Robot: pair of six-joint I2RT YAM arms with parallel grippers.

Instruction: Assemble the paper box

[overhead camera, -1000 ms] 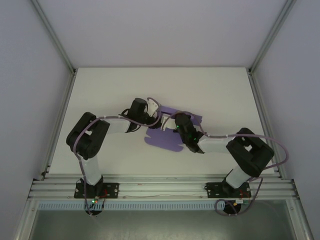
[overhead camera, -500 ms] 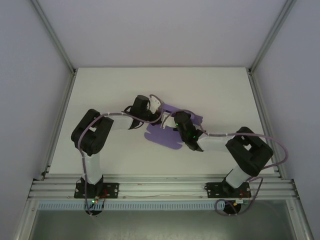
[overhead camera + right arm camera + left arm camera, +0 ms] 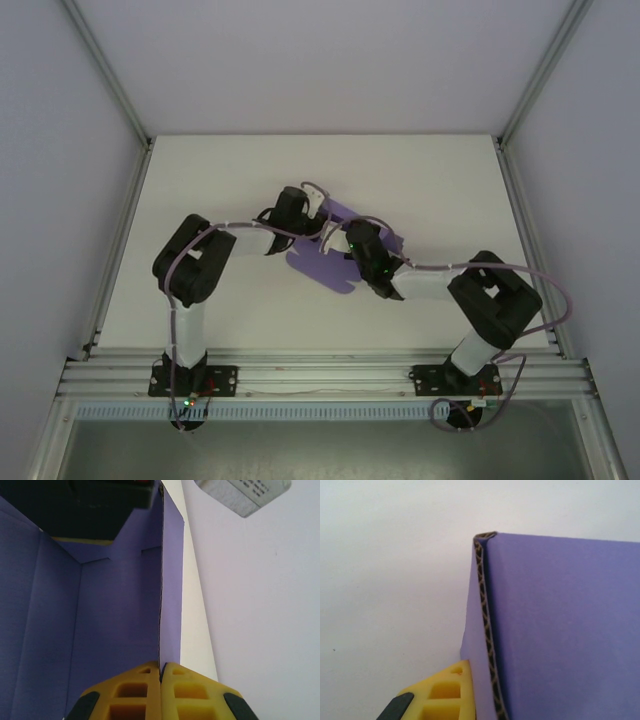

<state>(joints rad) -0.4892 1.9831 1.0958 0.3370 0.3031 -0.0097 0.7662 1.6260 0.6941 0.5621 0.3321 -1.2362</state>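
Note:
The paper box [image 3: 322, 266] is purple card lying at the middle of the white table [image 3: 220, 170], with some of its walls folded up. My left gripper [image 3: 318, 204] is at its far left corner. In the left wrist view one yellow finger [image 3: 445, 692] presses against the outside of an upright wall [image 3: 560, 630]; the other finger is hidden behind the card, and my left gripper [image 3: 481, 695] is shut on that wall. My right gripper [image 3: 161, 674] is shut on the edge of another upright wall [image 3: 170, 605], and from above this gripper [image 3: 341, 240] sits over the box's middle.
Both arms reach in from the near edge and meet over the card. A dark arm body [image 3: 95, 500] hangs close above the inner panel [image 3: 100, 620]. Metal frame rails [image 3: 120, 250] run along the table's sides.
My left arm has stretched further to the right toward the card, and its jaws have closed on the wall. The card has shifted slightly. The right gripper has stayed shut on its wall.

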